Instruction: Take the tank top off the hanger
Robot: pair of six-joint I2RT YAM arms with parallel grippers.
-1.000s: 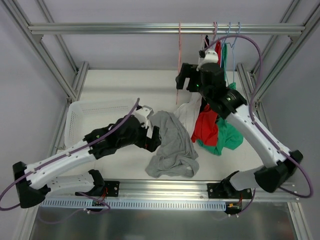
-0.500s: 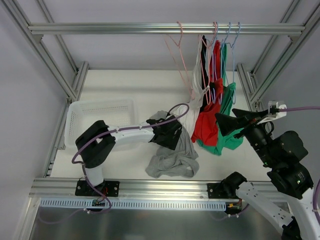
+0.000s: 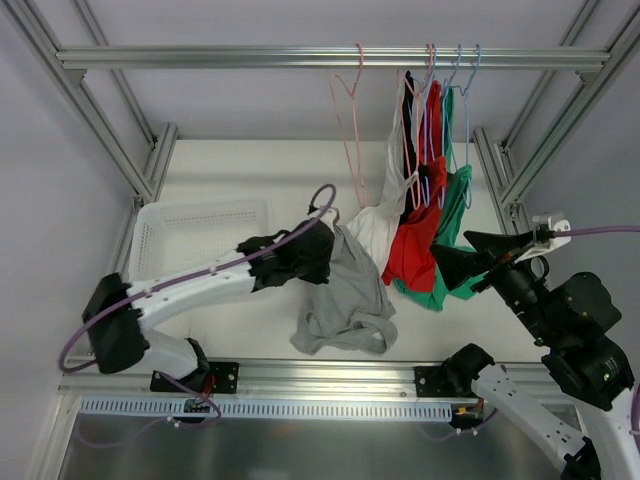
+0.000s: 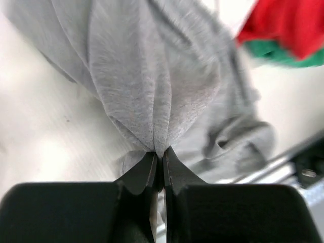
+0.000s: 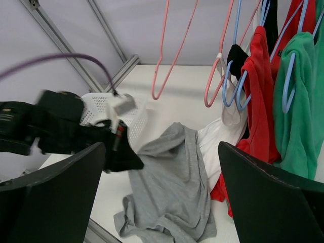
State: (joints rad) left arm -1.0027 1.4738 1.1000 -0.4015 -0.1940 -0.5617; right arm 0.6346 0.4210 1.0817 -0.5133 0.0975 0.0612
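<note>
The grey tank top point(image 3: 350, 300) lies crumpled on the white table, off the hanger. My left gripper point(image 3: 325, 250) is at its upper left edge and is shut on a fold of it. In the left wrist view the fabric point(image 4: 152, 86) gathers into pleats that run down between the closed black fingertips point(image 4: 147, 172). The pink hanger point(image 3: 350, 110) hangs bare from the top rail, left of the other garments; it shows too in the right wrist view point(image 5: 164, 55). My right gripper point(image 3: 470, 255) is held open in the air at the right, apart from everything, looking down on the tank top point(image 5: 177, 177).
A white perforated basket point(image 3: 195, 235) stands at the left of the table. White point(image 3: 380, 225), red point(image 3: 415, 250) and green point(image 3: 455, 270) garments hang on pink and blue hangers from the rail point(image 3: 250, 57). Aluminium frame posts line both sides.
My left gripper has shut on the tank top's upper edge after moving in over it. The right arm withdrew from the hanger to the right. The pink hanger now hangs empty.
</note>
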